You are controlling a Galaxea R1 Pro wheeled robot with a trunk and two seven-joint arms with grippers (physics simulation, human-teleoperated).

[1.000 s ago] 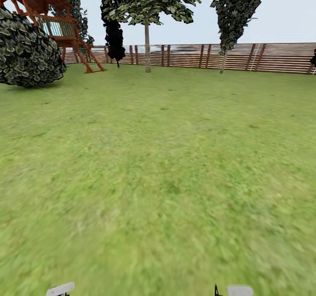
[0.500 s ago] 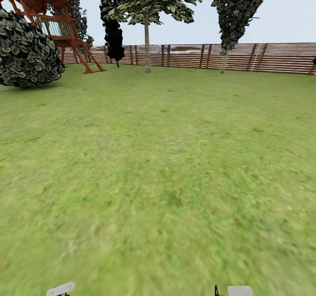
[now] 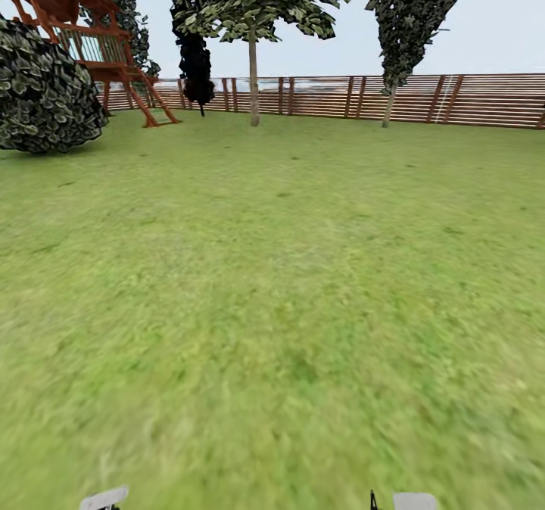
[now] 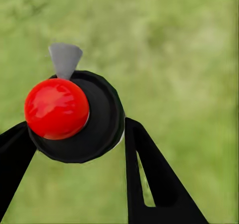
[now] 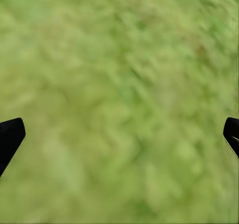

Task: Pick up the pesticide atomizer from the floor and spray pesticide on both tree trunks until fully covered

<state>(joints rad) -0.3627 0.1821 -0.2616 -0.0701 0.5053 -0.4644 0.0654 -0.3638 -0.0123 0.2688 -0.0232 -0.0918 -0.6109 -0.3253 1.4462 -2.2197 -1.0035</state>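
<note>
The pesticide atomizer, a dark round bottle with a red ball on top and a grey nozzle, sits between the black fingers of my left gripper, which is shut on it. My right gripper is open over blurry green grass, its fingertips wide apart with nothing between them. Far ahead on the lawn, one tree with a straight grey-tan trunk stands before the fence. A second tree with a thin trunk stands to its right.
A brown slat fence closes the far side of the lawn. At the far left are a round leafy bush and a red wooden play tower. A near-black conifer stands by the fence. Grey arm parts peek in at the bottom edge.
The whole head view has crept forward over the lawn: the bush slid left and the right tree slid right. The arm parts at the bottom edge have not shifted.
</note>
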